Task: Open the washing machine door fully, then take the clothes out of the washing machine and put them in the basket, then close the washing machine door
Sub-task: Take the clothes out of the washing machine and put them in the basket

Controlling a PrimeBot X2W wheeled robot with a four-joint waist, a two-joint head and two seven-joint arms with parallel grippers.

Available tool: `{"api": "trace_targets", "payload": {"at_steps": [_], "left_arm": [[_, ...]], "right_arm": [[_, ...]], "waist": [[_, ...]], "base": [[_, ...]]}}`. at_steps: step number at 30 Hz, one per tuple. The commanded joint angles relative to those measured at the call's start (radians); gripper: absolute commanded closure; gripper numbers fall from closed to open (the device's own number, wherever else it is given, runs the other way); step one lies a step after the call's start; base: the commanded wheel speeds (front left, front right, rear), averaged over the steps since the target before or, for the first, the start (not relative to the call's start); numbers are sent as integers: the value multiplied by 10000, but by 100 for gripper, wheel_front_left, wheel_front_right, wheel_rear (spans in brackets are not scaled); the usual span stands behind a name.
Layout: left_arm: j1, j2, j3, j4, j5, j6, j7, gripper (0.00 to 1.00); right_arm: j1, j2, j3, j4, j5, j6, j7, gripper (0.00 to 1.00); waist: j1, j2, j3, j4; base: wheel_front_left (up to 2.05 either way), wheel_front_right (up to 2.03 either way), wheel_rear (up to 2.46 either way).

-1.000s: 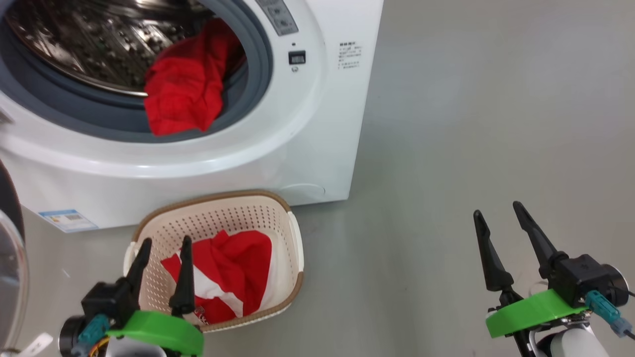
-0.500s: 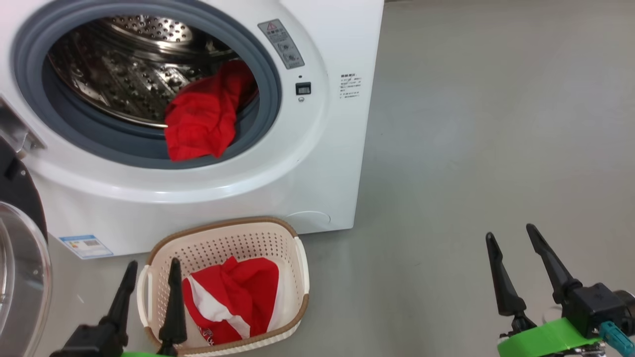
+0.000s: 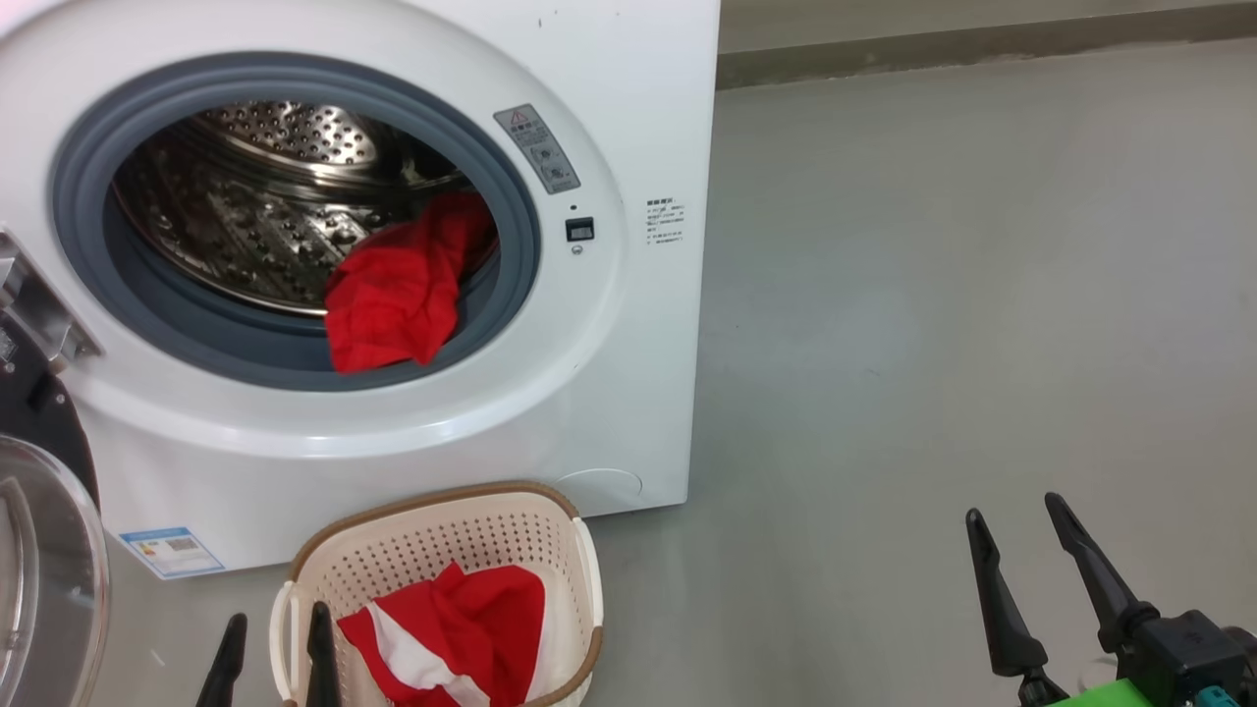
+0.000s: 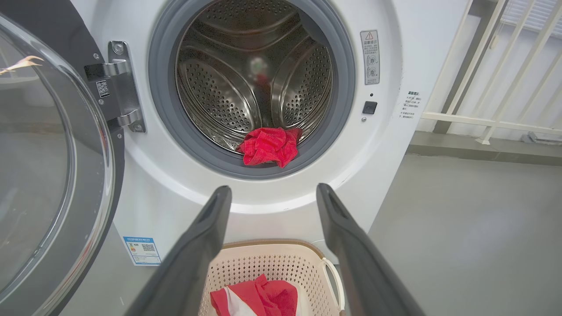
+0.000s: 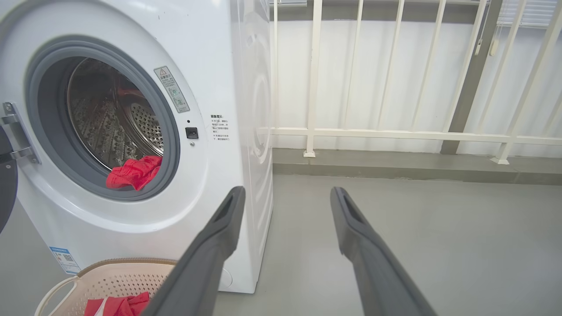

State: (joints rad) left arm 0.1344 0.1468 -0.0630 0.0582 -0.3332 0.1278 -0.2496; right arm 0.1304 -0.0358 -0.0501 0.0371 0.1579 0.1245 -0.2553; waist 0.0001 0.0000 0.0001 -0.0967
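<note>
The head view has tipped upward over the last second, so the shift in the picture is the camera's move, not the things'. Nearest, the fingertips of the left hand (image 3: 276, 617) rise from the bottom edge by the basket's near left corner, spread apart and holding nothing. A second ago more of that hand was in the picture. The right hand (image 3: 1013, 508) hangs over bare floor (image 3: 933, 295) well to the right, its fingers just as spread and empty.

The basket (image 3: 432, 496) stands on the floor just in front of the washing machine (image 3: 628, 118), with a red-and-white garment (image 3: 462, 628) lying in it. Behind it the whole drum mouth is now in sight, where its top was cut off before. A red garment (image 3: 398, 299) lies at the mouth's lower right, draped over the grey ring. The door (image 3: 49, 570) stands swung open at the left.

So one piece looks delivered and the gaze has risen to the next. That piece must come out before the door is closed.
</note>
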Motion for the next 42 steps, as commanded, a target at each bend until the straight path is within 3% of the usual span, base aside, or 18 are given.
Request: {"api": "trace_targets", "payload": {"at_steps": [1,29,42], "left_arm": [[-114,98,425,-312,-58,77,-122,0],[33,-62,226,-253,-150,8,-122,0],[-544,-50,194,-251,-248,-104,-122,0]], "right_arm": [[-46,-144,232,-309,-20,62,-59,0],[84,-144,232,-486,36,62,-63,0],[-152,-144,340,-560,39,62,-64,0]], "waist": [[-1,0,-103,-73],[-1,0,-71,91],[-1,0,623,132]], "base": [[0,0,0],[0,0,0],[0,0,0]]}}
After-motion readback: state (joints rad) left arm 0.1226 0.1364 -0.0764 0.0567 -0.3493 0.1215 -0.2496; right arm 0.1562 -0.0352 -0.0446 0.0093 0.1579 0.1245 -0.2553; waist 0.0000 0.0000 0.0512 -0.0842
